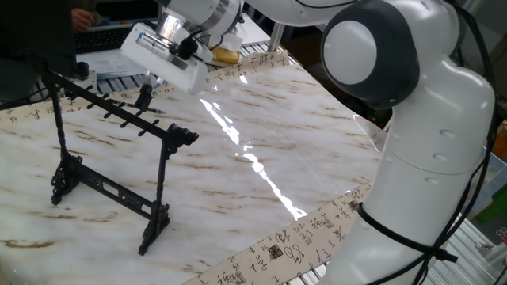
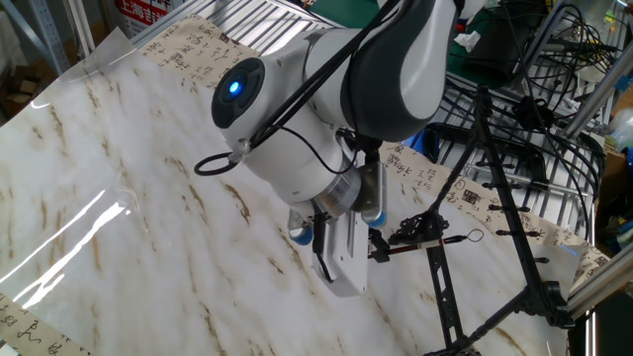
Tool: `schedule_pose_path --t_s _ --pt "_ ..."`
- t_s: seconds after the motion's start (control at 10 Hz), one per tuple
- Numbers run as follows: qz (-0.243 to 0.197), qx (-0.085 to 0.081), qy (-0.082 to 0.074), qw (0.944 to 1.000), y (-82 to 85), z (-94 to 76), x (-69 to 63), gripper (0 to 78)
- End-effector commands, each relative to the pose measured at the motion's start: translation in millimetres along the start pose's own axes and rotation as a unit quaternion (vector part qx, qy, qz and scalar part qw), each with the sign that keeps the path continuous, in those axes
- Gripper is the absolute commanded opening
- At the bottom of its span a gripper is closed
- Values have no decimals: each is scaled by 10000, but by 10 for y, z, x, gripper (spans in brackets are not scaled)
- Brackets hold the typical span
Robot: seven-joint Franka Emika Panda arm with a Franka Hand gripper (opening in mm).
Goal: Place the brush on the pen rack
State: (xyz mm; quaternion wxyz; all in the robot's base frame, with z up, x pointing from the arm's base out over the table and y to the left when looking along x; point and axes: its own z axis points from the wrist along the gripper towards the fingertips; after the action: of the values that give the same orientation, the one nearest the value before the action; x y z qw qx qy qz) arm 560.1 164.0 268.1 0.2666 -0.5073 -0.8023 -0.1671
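Observation:
The pen rack [image 1: 111, 158] is a black ornate frame on the marbled table, its long top bar with short pegs running from upper left to a carved end [image 1: 184, 136]. In the other fixed view the pen rack [image 2: 499, 213] rises at the right. My gripper [image 1: 145, 96] hangs just behind the top bar, shut on the brush. The brush [image 2: 420, 244] is a thin dark stick held level, its small loop [image 2: 473, 236] pointing toward the rack's upright. In the first fixed view the brush [image 1: 143, 99] shows as a thin stick on both sides of the fingers.
A marble-patterned sheet with calligraphy borders [image 1: 277, 158] covers the table. The robot's white arm [image 1: 412, 134] fills the right side. Wire racks, cables and metal stands [image 2: 534, 89] crowd the far side behind the rack. A person's arm and papers [image 1: 87, 24] sit beyond the table.

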Motion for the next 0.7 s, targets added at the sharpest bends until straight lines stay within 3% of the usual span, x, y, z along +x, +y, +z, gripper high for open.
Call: schedule_pose_path --t_s 0.1,0.6,0.7 --pt "1 9 -46 10000 34 -75 5 12" --pt "-140 26 -88 9999 55 -114 -10 12" --pt "-157 65 -173 9997 59 -119 -11 12"
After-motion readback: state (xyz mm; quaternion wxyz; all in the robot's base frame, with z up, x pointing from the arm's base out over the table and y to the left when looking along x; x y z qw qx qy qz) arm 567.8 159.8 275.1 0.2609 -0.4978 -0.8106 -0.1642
